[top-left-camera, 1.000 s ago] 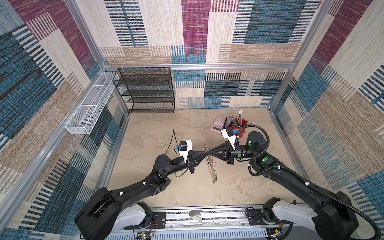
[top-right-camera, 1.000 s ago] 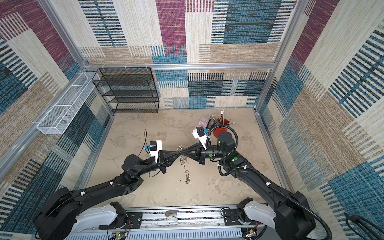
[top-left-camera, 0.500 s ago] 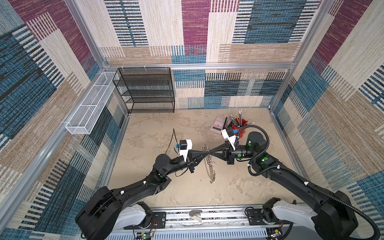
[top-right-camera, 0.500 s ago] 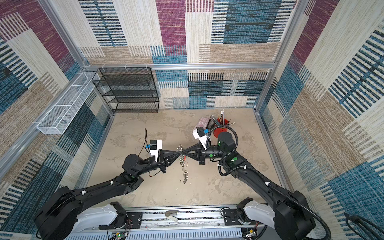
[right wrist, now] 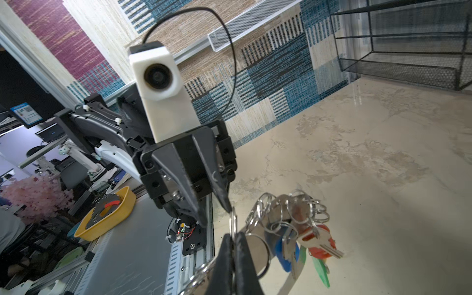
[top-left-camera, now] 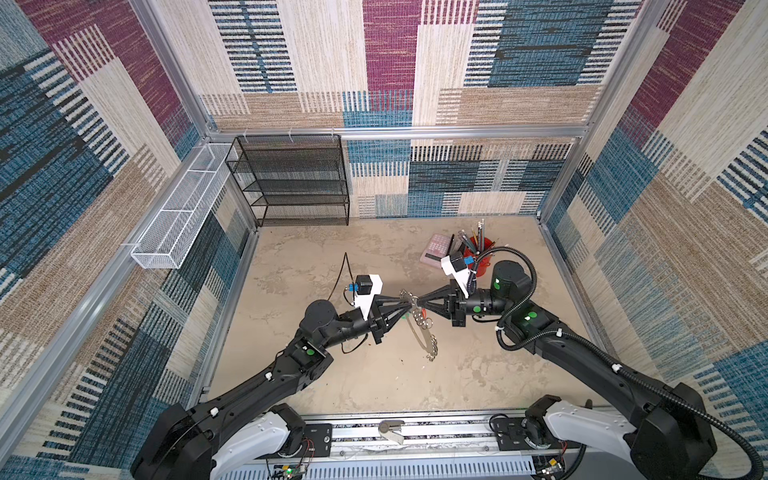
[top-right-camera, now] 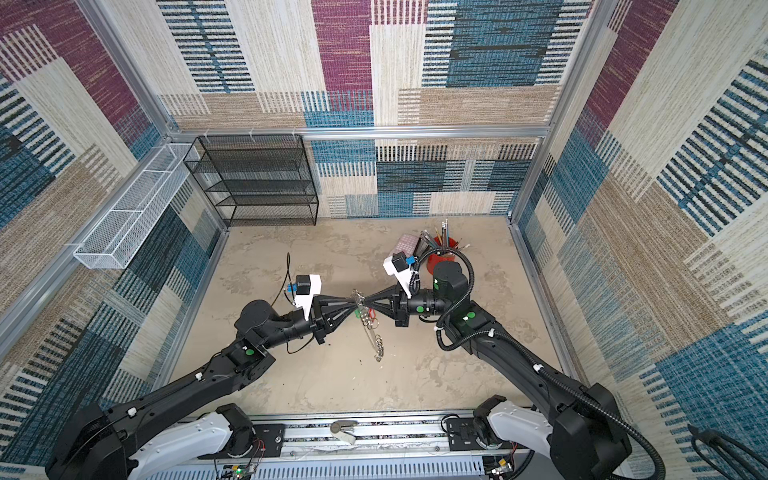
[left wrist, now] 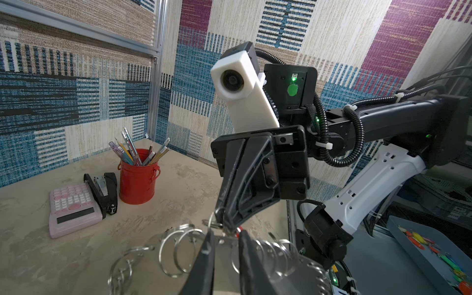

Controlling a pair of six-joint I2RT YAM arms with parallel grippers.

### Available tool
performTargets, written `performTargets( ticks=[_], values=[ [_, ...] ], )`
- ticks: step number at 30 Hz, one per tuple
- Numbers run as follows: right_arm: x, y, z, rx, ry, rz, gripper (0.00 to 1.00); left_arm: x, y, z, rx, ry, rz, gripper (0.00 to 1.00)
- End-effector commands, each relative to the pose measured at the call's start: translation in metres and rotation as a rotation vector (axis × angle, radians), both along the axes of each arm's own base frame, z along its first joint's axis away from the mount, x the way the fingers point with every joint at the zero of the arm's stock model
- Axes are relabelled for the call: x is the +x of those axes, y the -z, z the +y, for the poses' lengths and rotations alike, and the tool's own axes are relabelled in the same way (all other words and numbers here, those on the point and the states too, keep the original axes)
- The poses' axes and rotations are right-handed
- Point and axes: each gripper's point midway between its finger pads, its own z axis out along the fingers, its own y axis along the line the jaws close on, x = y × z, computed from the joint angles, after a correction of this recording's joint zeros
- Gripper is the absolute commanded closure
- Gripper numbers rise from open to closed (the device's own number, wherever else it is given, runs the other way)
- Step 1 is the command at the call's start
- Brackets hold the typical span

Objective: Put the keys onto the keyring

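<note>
Across the walled table [top-left-camera: 316,386], bare beige surface spreads from the red cup [top-left-camera: 484,261] toward the black wire shelf [top-left-camera: 299,187] on the far wall. A second broad stretch runs from the cup down to the metal rail [top-left-camera: 436,432] at the near edge. The cup itself stands close to the right wall, with a pink calculator [left wrist: 72,207] and a black stapler [left wrist: 104,189] just beside it, so room is tight there.

Both arms reach in from the rail and meet tip to tip on the near side of the cup, above the table.

The right gripper [left wrist: 224,223] is closed tight, pinching one small split ring of the keyring [top-left-camera: 417,328]. The left gripper [right wrist: 215,215] faces it with its fingers parted a little. One fingertip touches the same ring and the band's top tab sits in the gap, not squeezed.

From that pinch the keyring hangs as a flat band, its long axis pointing away from the cup toward the rail. Whether its lower end touches the table cannot be told.

Near the grip, the keys [right wrist: 314,245] dangle in a bunch from the rings, with blue, green and red tags.
</note>
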Motion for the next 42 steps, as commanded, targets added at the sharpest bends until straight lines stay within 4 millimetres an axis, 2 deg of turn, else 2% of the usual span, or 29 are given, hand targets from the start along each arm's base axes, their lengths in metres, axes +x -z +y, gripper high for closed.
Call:
performTargets(
  ticks=[1,7,12,16,22,24,31,42],
  values=[
    [0.006,-0.005,0.0,-0.002,0.023,-0.034,1.0,0.003,0.008,0.005,0.066,-0.01,0.018,0.76],
    [0.011,-0.002,-0.002,-0.035,0.06,-0.054,1.0,0.007,0.004,0.026,0.218,0.003,0.056,0.65],
    [0.01,-0.002,-0.005,-0.044,0.079,-0.076,1.0,0.002,-0.005,0.035,0.389,0.094,0.057,0.65],
    [0.01,0.0,-0.006,-0.052,0.083,-0.091,1.0,-0.011,-0.014,0.026,0.45,0.266,0.058,0.65],
    [0.006,-0.005,-0.007,-0.044,0.069,-0.121,1.0,-0.004,-0.027,0.016,0.505,0.351,0.016,0.66],
    [0.004,-0.007,-0.006,-0.037,0.06,-0.128,1.0,-0.007,-0.029,0.013,0.526,0.391,-0.017,0.64],
    [0.0,-0.009,-0.005,-0.025,0.037,-0.137,1.0,0.0,-0.015,-0.002,0.698,0.433,-0.081,0.64],
    [-0.008,-0.01,-0.005,-0.015,0.021,-0.145,1.0,0.016,0.002,-0.016,0.815,0.456,-0.081,0.68]
  ],
)
